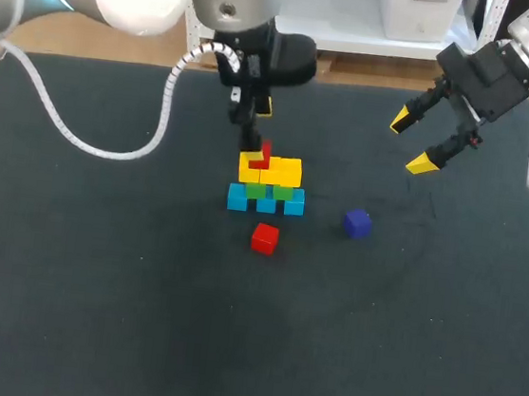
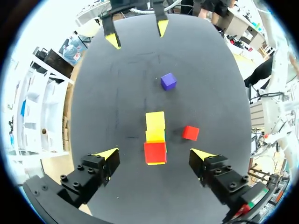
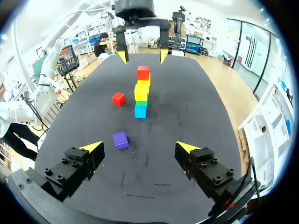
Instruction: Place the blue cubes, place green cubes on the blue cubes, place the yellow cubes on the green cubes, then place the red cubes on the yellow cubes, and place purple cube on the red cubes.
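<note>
A row of blue cubes (image 1: pixel 265 201) carries green cubes (image 1: pixel 270 191), with three yellow cubes (image 1: pixel 282 171) on those. One red cube (image 1: pixel 262 155) sits across the left and middle yellow cubes. My left gripper (image 1: pixel 258 126) hangs just above it, open. In the left wrist view its fingers stand wide on either side of that red cube (image 2: pixel 155 151), touching nothing. A second red cube (image 1: pixel 264 238) lies loose in front of the stack. The purple cube (image 1: pixel 357 223) lies to the stack's right. My right gripper (image 1: pixel 412 142) is open and empty above the table's back right.
The dark table mat (image 1: pixel 92 284) stretches bare to the left and front of the stack. In the right wrist view the purple cube (image 3: pixel 120 139) lies ahead of my right gripper (image 3: pixel 138 147), and the stack (image 3: pixel 141 91) stands farther on.
</note>
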You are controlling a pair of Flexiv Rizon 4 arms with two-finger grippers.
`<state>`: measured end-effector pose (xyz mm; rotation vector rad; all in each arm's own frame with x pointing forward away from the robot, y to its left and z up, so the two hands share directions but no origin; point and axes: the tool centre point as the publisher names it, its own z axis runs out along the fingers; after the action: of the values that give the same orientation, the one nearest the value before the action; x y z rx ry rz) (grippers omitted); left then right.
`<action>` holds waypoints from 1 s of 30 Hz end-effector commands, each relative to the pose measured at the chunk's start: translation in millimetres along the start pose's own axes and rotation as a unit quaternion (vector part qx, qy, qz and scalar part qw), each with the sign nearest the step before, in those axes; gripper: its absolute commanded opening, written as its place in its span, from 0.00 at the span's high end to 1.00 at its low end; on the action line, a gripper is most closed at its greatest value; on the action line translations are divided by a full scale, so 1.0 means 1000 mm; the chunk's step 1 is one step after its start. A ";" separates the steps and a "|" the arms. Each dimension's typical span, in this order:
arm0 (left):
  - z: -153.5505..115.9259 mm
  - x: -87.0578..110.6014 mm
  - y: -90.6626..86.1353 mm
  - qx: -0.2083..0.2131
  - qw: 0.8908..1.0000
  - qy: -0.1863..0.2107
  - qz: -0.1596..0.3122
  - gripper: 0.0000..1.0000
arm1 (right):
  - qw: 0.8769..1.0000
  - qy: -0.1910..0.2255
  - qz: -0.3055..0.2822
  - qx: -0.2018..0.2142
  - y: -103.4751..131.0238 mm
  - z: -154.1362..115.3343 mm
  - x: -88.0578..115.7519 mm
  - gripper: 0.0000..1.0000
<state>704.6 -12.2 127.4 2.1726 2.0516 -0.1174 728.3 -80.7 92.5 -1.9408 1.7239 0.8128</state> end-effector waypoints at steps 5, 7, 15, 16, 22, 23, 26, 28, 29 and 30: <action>-0.029 0.035 -0.038 -0.051 0.998 -0.021 -0.006 0.00 | 1.000 -0.001 -0.001 0.000 -0.001 0.000 0.000 0.00; -0.030 0.043 -0.043 -0.054 0.998 -0.026 -0.003 0.00 | 1.000 -0.001 -0.001 0.000 -0.001 0.000 0.000 0.00; -0.026 0.089 -0.063 -0.048 0.998 -0.030 -0.015 0.00 | 1.000 -0.001 -0.001 0.000 -0.001 0.000 0.000 0.00; -0.026 0.097 -0.065 -0.048 0.998 -0.045 -0.021 0.00 | 1.000 -0.001 -0.001 0.000 -0.001 0.000 0.000 0.00; -0.027 0.142 -0.079 -0.044 0.993 -0.104 -0.042 0.00 | 1.000 -0.001 -0.001 0.000 -0.001 0.000 0.000 0.00; -0.026 0.151 -0.080 -0.047 0.992 -0.109 -0.049 0.00 | 1.000 -0.001 -0.001 0.000 -0.001 0.000 0.000 0.00; -0.024 0.172 -0.086 -0.046 0.985 -0.154 -0.064 0.00 | 1.000 -0.001 -0.001 0.000 -0.001 0.000 0.000 0.00; -0.024 0.185 -0.090 -0.048 0.980 -0.184 -0.061 0.00 | 1.000 -0.001 -0.001 0.000 -0.001 0.000 0.000 0.00; -0.022 0.189 -0.091 -0.046 0.982 -0.172 -0.066 0.00 | 1.000 -0.001 -0.001 0.000 -0.001 0.000 0.000 0.00; -0.021 0.194 -0.092 -0.041 0.981 -0.181 -0.062 0.00 | 1.000 -0.001 -0.001 0.000 -0.001 0.000 0.000 0.00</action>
<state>634.2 158.0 118.7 1.9729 2.1363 -0.1923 728.3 -80.7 92.5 -1.9407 1.7240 0.8128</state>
